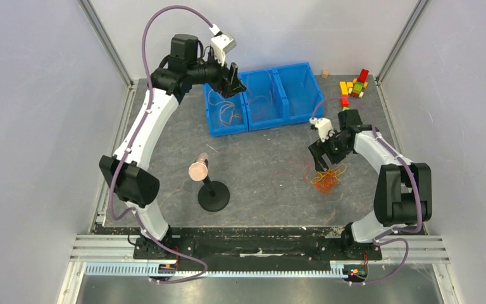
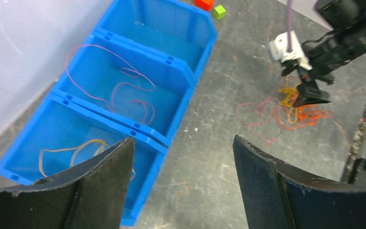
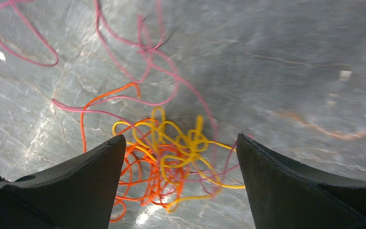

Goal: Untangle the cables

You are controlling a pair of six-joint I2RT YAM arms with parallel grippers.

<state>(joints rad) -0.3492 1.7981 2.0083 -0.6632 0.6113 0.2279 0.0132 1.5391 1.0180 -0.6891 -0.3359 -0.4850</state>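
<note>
Top external: 1 tangle (image 1: 328,178), 3 bins (image 1: 279,95)

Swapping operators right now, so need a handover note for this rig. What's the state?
Left tool open, above the blue bins. Right tool open, just over the tangle on the table.
Done: one yellow cable in the leftmost bin, one pink cable in the middle bin.
Left: orange, yellow and pink strands knotted together; separate and bin them. Third bin looks empty.

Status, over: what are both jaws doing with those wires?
Left gripper jaws open by blue bins. Right gripper jaws open above cable tangle. Nothing blocking.
</note>
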